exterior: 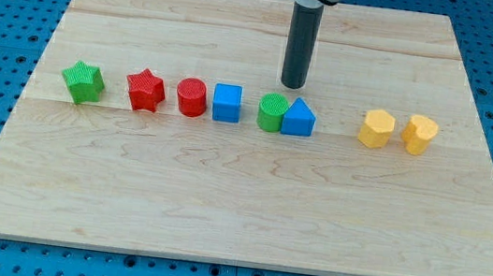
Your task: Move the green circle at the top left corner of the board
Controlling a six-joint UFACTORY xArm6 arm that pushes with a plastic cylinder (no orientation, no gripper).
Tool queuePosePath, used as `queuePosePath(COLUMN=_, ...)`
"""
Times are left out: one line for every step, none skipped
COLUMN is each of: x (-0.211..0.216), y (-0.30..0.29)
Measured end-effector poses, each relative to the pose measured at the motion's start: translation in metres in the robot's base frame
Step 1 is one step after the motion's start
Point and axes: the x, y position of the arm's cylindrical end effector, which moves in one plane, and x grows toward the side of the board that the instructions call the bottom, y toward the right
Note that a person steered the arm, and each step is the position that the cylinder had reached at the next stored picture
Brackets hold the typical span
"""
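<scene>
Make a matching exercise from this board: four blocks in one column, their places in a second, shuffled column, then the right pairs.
Column one:
1. green star
2. green circle
3. blue cube
4. yellow heart

Column two:
A. at the row's end on the view's right
B. touching the blue triangle, just below my tip
C. at the row's end on the view's left
D. just to the view's right of the red cylinder

Pairs: 1-C, 2-B, 3-D, 4-A
</scene>
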Motion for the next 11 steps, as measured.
queuePosePath(x=-0.002, y=0.000)
queuePosePath(x=0.012, y=0.008)
queuePosePath(x=0.011, y=0.073)
queuePosePath(x=0.038, y=0.055)
queuePosePath(x=0.090, y=0.044)
queuePosePath(x=0.076, y=-0.001)
queuePosePath(x=0.019, y=-0.016)
queuePosePath(x=0.041, y=-0.018)
queuePosePath(x=0.034, y=-0.055)
queuePosePath(x=-0.006, y=-0.134)
queuePosePath(x=-0.028, y=-0.181)
